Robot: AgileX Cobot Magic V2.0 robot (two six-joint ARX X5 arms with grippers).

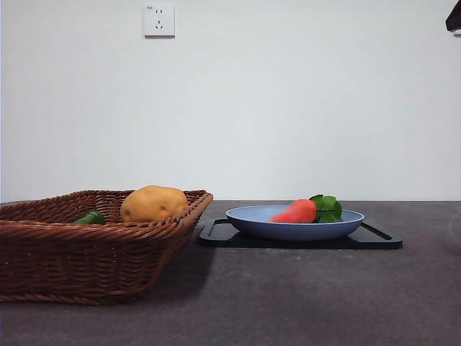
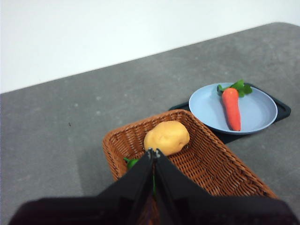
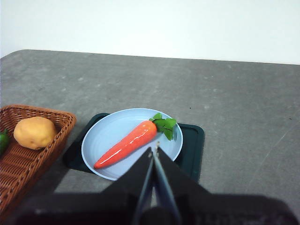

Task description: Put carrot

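Orange carrot lies on the blue plate; right tool, closed and empty, should open, then grip mid-body.

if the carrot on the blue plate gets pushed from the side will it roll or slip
The carrot is round and tapered, so it would probably roll in a curve, not straight. Its glossy skin suggests it may slide on the smooth plate. The flat leaves might drag slightly.
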